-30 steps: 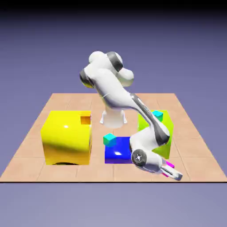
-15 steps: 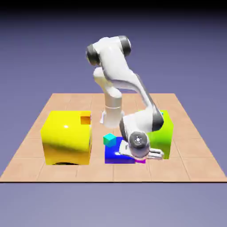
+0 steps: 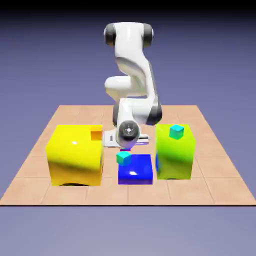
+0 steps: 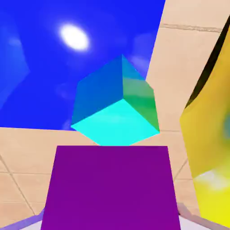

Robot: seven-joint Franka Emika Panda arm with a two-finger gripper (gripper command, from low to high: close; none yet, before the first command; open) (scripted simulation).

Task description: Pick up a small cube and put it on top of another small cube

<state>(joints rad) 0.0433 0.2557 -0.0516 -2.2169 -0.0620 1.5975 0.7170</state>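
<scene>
Lowering slowly w/ the pincer [image 4: 111, 214] closed on the magenta cube [image 4: 111, 188], we should first centre it over the teal cube [image 3: 123, 158] on the blue block [image 3: 135, 173], keep faces parallel, then release gently.

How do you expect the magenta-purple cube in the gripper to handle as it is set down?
The cube is probably rigid, its edges straight between the finger tips. Its flat faces suggest it would sit rather than roll. On the small teal cube, a slight nudge might tip it off.
</scene>
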